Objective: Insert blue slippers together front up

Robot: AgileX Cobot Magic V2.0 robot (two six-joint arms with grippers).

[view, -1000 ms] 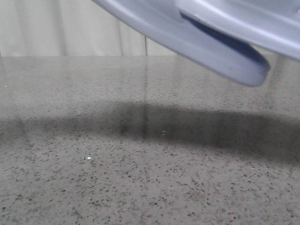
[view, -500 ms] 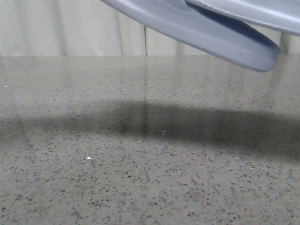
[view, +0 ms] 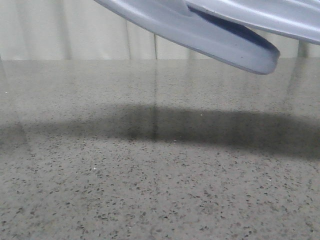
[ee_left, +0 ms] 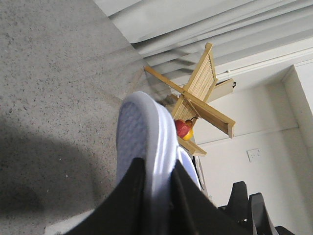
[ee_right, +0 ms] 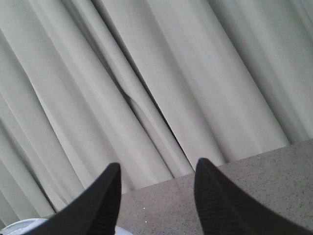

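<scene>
1. My left gripper [ee_left: 155, 196] is clamped on a blue slipper [ee_left: 144, 139]: in the left wrist view, 2 black fingers [ee_left: 124, 205] press against either side of its pale sole edge, and the slipper's rounded end sticks out past them.
2. In the front view, the blue slippers [view: 210, 35] hang high above the table [view: 150, 175], well clear of it, close to the camera and slanting down toward the right. A second pale piece [view: 260, 15] lies over the first with a dark gap between them; I think it is the other slipper, but the crop is too tight to be sure.
3. A broad dark shadow [view: 190, 125] lies across the speckled grey table beneath them.
4. My right gripper [ee_right: 156, 196] is spread wide with nothing between its 2 black fingers [ee_right: 215, 196]; only table and pale curtain [ee_right: 146, 73] show in the gap. A sliver of something whitish [ee_right: 19, 226] sits at the corner of that view.
5. Beyond the held slipper, the left wrist view shows a wooden X-shaped rack [ee_left: 198, 98] with a red and yellow object [ee_left: 183, 129] beside it.
</scene>
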